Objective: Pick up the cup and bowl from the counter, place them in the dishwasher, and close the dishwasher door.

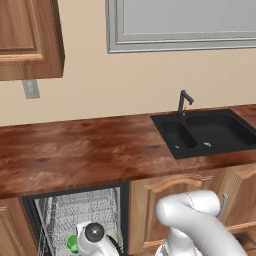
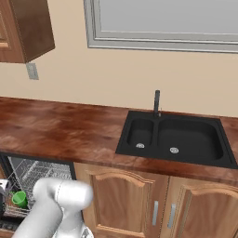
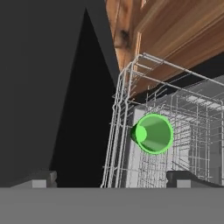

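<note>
Green cup (image 3: 152,133): inside the dishwasher (image 1: 75,215) wire rack.
Pincer (image 3: 111,179): tips wide apart, holding nothing.
Surface (image 1: 75,150): reddish wood.

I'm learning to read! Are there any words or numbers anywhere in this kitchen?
None to read. The small bright green tapered cup, the grey wire dishwasher racks, the black inset sink and the glossy reddish-brown wooden counter are all plain, with no labels.
</note>
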